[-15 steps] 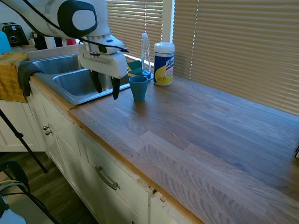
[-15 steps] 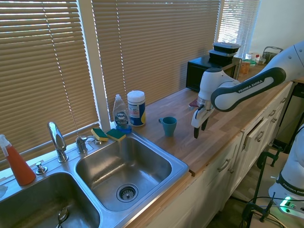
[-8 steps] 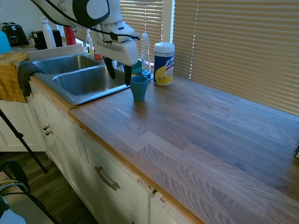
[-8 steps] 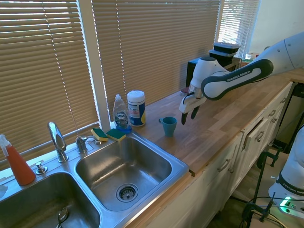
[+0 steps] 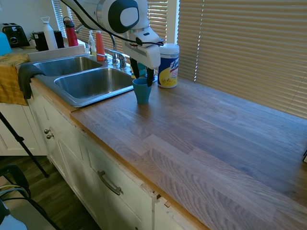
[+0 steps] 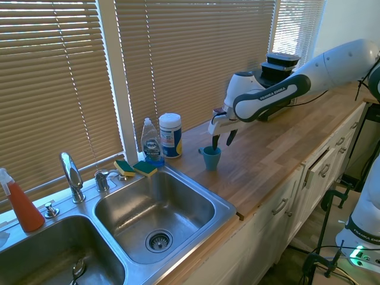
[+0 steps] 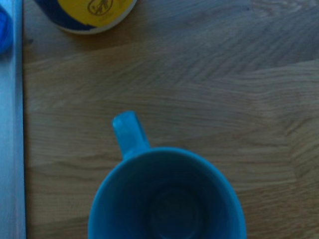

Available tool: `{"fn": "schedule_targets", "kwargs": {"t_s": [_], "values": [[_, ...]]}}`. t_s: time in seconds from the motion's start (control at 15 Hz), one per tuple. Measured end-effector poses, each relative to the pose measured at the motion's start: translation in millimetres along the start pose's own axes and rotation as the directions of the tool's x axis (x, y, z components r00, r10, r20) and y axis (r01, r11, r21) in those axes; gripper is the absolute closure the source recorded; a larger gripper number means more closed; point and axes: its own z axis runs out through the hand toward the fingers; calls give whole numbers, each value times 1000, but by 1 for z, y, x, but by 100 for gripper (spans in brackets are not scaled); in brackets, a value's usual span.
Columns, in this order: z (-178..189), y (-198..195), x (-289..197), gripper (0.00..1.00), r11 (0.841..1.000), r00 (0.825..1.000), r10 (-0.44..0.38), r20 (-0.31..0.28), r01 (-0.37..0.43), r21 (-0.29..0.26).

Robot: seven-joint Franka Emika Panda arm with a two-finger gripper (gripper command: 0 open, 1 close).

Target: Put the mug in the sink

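Observation:
The teal-blue mug point(image 5: 142, 91) stands upright on the wooden counter, a short way from the sink's rim point(image 5: 103, 97). In the second exterior view the mug point(image 6: 211, 158) is right of the near basin point(image 6: 155, 208). My gripper point(image 5: 142, 75) hangs open directly over the mug, its fingertips point(image 6: 215, 142) just above the rim. It holds nothing. The wrist view looks straight down into the empty mug point(image 7: 167, 199), whose handle point(image 7: 128, 132) points toward the wipes canister. The chrome faucet point(image 6: 71, 175) stands behind the basins.
A white wipes canister point(image 6: 170, 135) and a dish soap bottle point(image 6: 152, 142) stand just behind the mug by the window. Two sponges point(image 6: 135, 168) lie on the sink's back ledge. An orange spray bottle point(image 6: 21, 205) is at the far left, and a microwave point(image 6: 261, 89) stands farther along the counter.
The open gripper has travelled from nearer the counter's front edge toward the window and now hangs over the mug. The mug has not moved.

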Motion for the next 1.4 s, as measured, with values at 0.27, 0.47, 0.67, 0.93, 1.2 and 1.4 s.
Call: {"fn": "schedule_targets", "kwargs": {"t_s": [0.27, 0.47, 0.67, 0.93, 1.2, 1.4], "values": [[17, -16, 12, 0, 999, 999, 35, 9, -35, -23], [32, -19, 19, 0, 997, 999, 45, 27, -43, -66], [54, -19, 20, 0, 994, 998, 47, 43, -43, -104], [75, -18, 21, 100, 991, 997, 56, 57, -48, -128], [81, -20, 20, 100, 990, 995, 63, 73, -53, -132], [85, -18, 20, 100, 989, 995, 65, 80, -53, -137]]}}
